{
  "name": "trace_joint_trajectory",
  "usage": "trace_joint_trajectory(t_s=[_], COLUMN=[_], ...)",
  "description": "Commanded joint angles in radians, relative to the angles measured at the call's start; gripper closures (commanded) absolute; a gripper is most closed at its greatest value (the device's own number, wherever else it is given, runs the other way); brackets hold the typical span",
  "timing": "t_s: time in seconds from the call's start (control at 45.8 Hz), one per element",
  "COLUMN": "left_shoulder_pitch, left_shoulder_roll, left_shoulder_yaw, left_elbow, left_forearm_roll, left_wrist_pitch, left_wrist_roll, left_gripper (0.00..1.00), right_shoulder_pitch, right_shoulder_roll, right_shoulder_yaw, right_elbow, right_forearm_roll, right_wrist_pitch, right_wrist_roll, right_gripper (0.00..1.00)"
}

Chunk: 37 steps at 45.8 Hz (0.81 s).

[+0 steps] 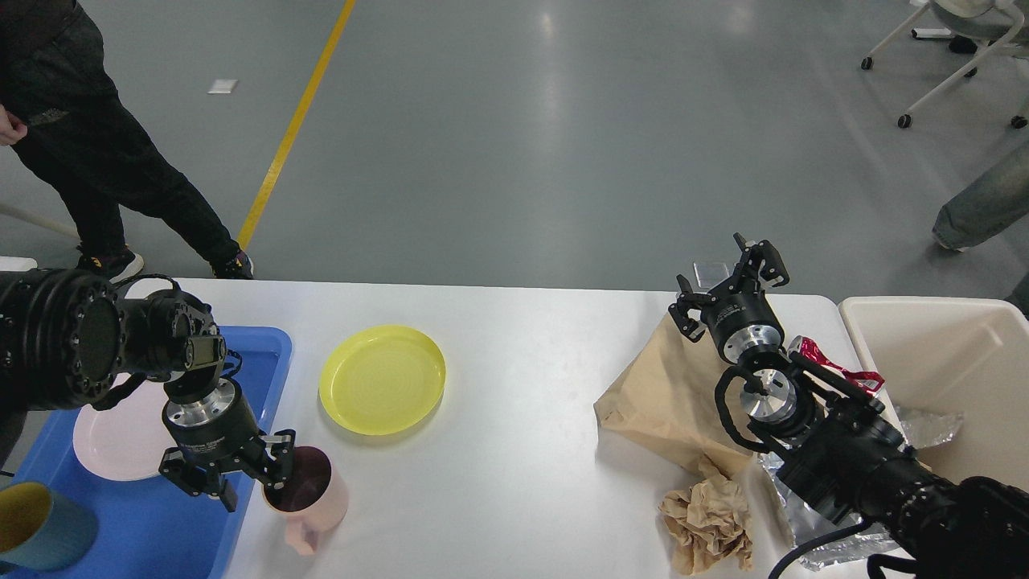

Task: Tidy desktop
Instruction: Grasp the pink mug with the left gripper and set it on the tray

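Observation:
The white desktop [522, 402] carries dishes on the left and rubbish on the right. A pink cup [317, 498] with a dark inside stands near the front left, beside a blue tray [265, 346]. My left gripper [251, 482] points down over the cup's left rim, one finger inside the cup and one outside. Its fingers have narrowed but a gap still shows. A yellow plate [382, 378] lies behind the cup. My right gripper [727, 277] is open and empty above the far edge of a brown paper bag [659, 394].
The tray holds a pale pink plate [112, 442] and a blue-and-yellow cup [40, 523]. Crumpled brown paper [707, 523], silver foil [804, 523] and a red wrapper [836, 366] lie by my right arm. A cream bin [949, 362] stands at the right. A person [96, 161] stands beyond the table's left corner.

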Motion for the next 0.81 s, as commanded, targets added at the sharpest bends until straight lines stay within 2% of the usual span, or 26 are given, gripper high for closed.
trace_joint_trajectory(t_s=[0.0,0.066,0.218,0.481,0.786], left_shoulder_pitch=[0.007,0.010,0.008,-0.001,-0.079], left_shoulder_roll=[0.002,0.003,0.006,0.012,0.028], left_shoulder_yaw=[-0.013,-0.013,-0.012,-0.015,-0.009], left_elbow=[0.000,0.000,0.000,-0.001,-0.012], left_forearm_roll=[0.000,0.000,0.003,0.001,0.004], left_wrist_pitch=[-0.001,-0.001,-0.014,-0.085,-0.086], left_wrist_roll=[0.001,0.001,-0.001,-0.001,-0.002], left_gripper=[0.76,0.81,1.00,1.00,1.00], right_shoulder_pitch=[0.000,0.000,0.000,0.000,0.000], right_shoulder_roll=[0.000,0.000,0.000,0.000,0.000], right_shoulder_yaw=[0.000,0.000,0.000,0.000,0.000], right_elbow=[0.000,0.000,-0.001,-0.001,-0.001], right_forearm_roll=[0.000,0.000,0.000,0.000,0.000], right_wrist_pitch=[0.000,0.000,0.000,0.000,0.000], right_wrist_roll=[0.000,0.000,0.000,0.000,0.000], right_gripper=[0.00,0.00,0.00,0.00,0.00])
